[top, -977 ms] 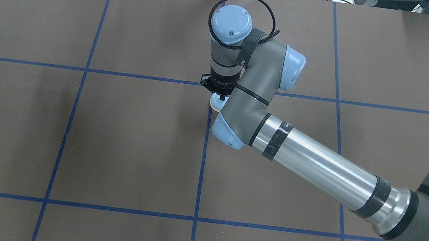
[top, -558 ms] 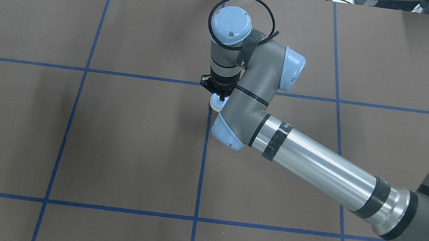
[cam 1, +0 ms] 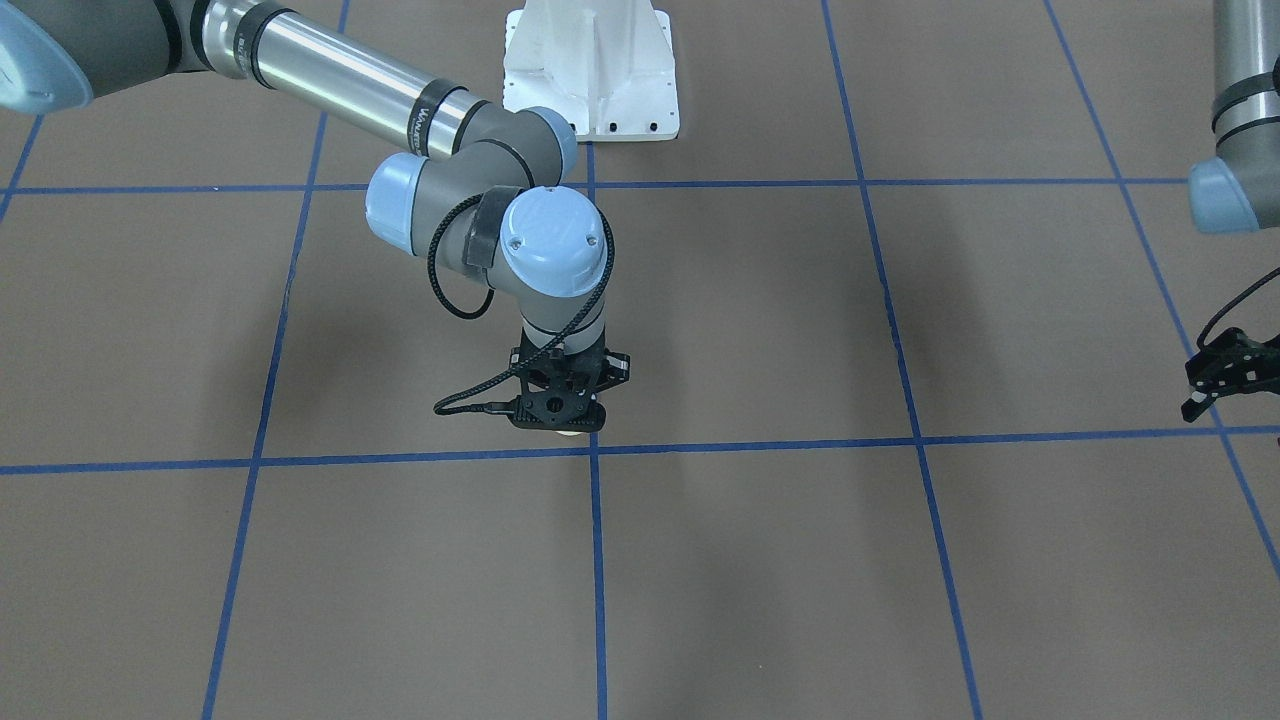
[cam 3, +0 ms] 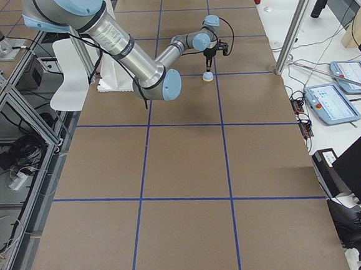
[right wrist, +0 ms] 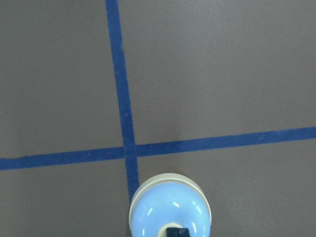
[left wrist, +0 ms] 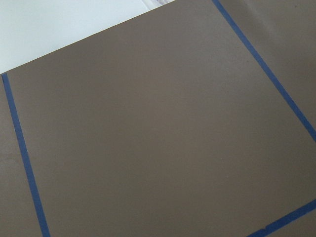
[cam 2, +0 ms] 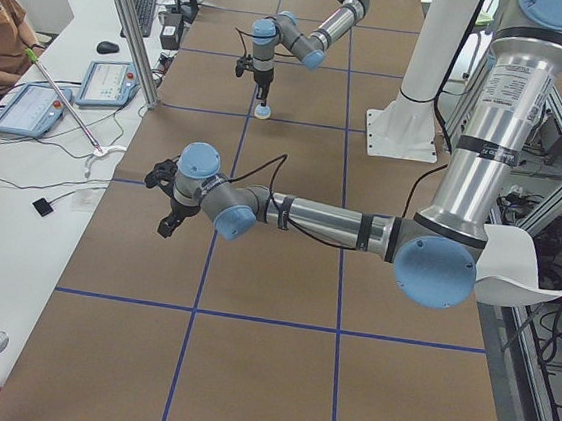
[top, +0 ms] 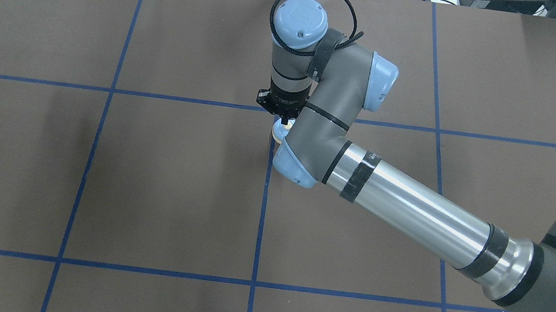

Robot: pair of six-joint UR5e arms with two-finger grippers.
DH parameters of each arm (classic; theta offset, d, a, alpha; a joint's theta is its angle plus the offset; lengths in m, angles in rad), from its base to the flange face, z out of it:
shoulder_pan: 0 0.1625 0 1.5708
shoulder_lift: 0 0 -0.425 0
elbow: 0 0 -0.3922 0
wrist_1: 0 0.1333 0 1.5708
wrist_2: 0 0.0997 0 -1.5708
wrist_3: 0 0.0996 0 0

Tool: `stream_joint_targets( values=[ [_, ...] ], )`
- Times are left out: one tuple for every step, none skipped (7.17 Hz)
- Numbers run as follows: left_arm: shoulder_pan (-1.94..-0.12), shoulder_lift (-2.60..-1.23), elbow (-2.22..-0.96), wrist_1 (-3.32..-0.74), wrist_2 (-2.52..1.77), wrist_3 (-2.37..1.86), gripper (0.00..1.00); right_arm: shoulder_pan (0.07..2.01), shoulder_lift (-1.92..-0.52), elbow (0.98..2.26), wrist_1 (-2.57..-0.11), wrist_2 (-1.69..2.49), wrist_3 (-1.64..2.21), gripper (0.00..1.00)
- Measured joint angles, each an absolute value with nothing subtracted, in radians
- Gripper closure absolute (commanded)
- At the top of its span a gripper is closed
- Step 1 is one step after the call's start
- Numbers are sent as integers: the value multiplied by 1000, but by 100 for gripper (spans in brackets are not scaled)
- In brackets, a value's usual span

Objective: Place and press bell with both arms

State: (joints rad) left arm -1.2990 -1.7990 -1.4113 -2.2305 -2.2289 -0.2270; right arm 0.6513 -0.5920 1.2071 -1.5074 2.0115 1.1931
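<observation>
The light-blue bell (right wrist: 170, 210) stands on the brown table at a crossing of blue tape lines. It shows partly in the overhead view (top: 279, 132) and small in the left side view (cam 2: 262, 112). My right gripper (top: 287, 119) points straight down over it. Its jaws look shut, and a black fingertip (right wrist: 177, 232) sits over the cream button. I cannot tell whether it touches. In the front view the right gripper (cam 1: 566, 424) hides nearly all of the bell. My left gripper (cam 1: 1212, 385) hangs open and empty far off at the table's left side. The left wrist view shows only bare table.
The white pedestal base (cam 1: 590, 70) stands at the robot's edge of the table. Blue tape lines (top: 262, 217) divide the brown mat into squares. Tablets (cam 2: 30, 109) and cables lie on a white bench beyond the far edge, where an operator sits.
My right wrist and gripper have shifted a little toward the far edge in the overhead view. The bell has stayed in place and shows slightly more.
</observation>
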Motion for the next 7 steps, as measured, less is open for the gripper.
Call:
stream_joint_targets(
  values=[
    [-1299, -1795, -1411, -2231, -2229, -227, 0, 680, -590, 1231, -1513, 2052, 1194, 1],
    [-1299, -1793, -1413, -2231, -2230, -227, 0, 709, -594, 1269, -1533, 2090, 1193, 0],
    [-1301, -1793, -1413, -2229, -2236, -226, 0, 733, -611, 1334, -1588, 2110, 1188, 0],
    [-1308, -1793, -1414, -2226, -2257, -226, 0, 758, -651, 1419, -1659, 2119, 1162, 0],
    [-1326, -1788, -1413, -2223, -2285, -224, 0, 785, -718, 1511, -1720, 2122, 1089, 0],
    [-1351, -1772, -1413, -2221, -2307, -201, 0, 820, -807, 1614, -1783, 2123, 971, 0],
    [-1379, -1753, -1413, -2202, -2321, -147, 0, 866, -906, 1712, -1828, 2127, 841, 0]
  ],
)
